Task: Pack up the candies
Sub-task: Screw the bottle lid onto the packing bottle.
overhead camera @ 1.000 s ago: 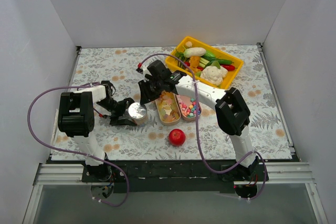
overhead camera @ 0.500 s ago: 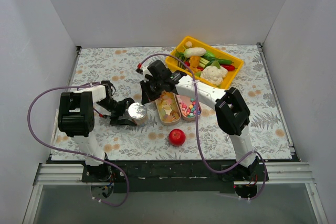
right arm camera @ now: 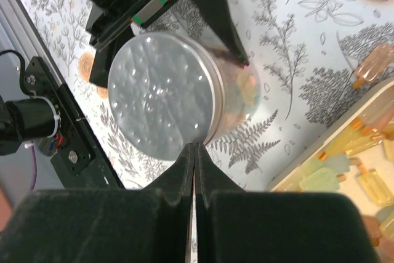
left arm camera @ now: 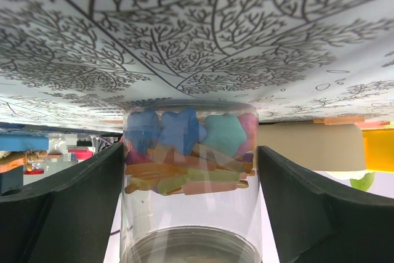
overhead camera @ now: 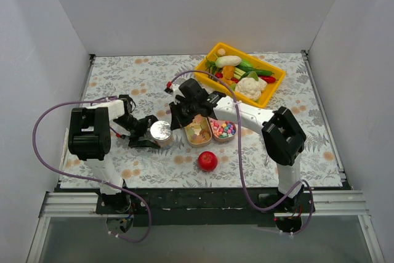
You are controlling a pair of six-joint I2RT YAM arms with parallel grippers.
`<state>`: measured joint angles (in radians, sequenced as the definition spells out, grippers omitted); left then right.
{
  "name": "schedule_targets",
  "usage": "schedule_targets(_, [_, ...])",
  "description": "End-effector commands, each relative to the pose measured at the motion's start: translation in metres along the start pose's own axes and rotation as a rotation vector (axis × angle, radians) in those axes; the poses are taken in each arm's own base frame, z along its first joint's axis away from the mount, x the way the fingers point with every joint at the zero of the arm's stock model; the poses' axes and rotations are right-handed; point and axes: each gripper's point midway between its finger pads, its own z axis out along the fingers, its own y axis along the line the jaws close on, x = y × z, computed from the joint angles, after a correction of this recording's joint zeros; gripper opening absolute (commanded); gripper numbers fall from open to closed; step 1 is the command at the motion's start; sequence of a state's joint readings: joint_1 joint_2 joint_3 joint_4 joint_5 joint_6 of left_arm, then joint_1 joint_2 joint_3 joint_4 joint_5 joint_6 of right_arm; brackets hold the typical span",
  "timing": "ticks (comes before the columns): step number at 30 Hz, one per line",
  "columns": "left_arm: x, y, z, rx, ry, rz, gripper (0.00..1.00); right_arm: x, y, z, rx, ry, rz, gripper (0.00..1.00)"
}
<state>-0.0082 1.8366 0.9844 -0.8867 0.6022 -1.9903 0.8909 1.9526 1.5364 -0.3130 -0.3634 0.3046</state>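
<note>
The candies (overhead camera: 198,130), small amber, orange and pale yellow pieces, lie in an oval tray at the table's middle; they also show at the lower right of the right wrist view (right arm camera: 354,170). My left gripper (overhead camera: 156,135) is shut on a clear jar (left arm camera: 191,177) with a silver lid (overhead camera: 161,130), holding coloured sweets. My right gripper (overhead camera: 180,117) is shut, and no piece shows between its fingers. Its tip (right arm camera: 194,147) hangs just beside the lid's edge (right arm camera: 161,90), between the jar and the tray.
A second oval tray (overhead camera: 223,129) of mixed-colour sweets lies right of the first. A glossy red ball (overhead camera: 207,161) sits nearer the front edge. A yellow bin (overhead camera: 271,84) of toy vegetables stands at the back right. White walls enclose the table.
My right arm has swung toward the near side and slightly right, bringing its shut gripper beside the jar. The left gripper and jar have not moved.
</note>
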Motion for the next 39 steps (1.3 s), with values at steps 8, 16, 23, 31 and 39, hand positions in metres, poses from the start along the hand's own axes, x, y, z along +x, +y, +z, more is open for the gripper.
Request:
schedule_targets(8, [0.005, 0.034, 0.049, -0.143, 0.179, -0.101, 0.7, 0.013, 0.019, -0.012, 0.097, 0.066, -0.067, 0.01])
schedule_targets(16, [0.004, 0.04, 0.05, -0.15, 0.175, -0.103, 0.7, -0.049, 0.003, -0.044, 0.317, -0.118, -0.167, 0.41])
schedule_targets(23, [0.004, 0.041, 0.051, -0.152, 0.177, -0.101, 0.7, -0.05, 0.016, -0.001, 0.208, -0.024, -0.192, 0.46])
schedule_targets(31, [0.003, 0.039, 0.052, -0.152, 0.175, -0.098, 0.7, -0.017, 0.017, 0.024, 0.177, 0.094, -0.199, 0.51])
schedule_targets(39, [0.002, 0.038, 0.052, -0.154, 0.167, -0.092, 0.77, 0.024, 0.019, 0.038, 0.192, 0.197, -0.249, 0.56])
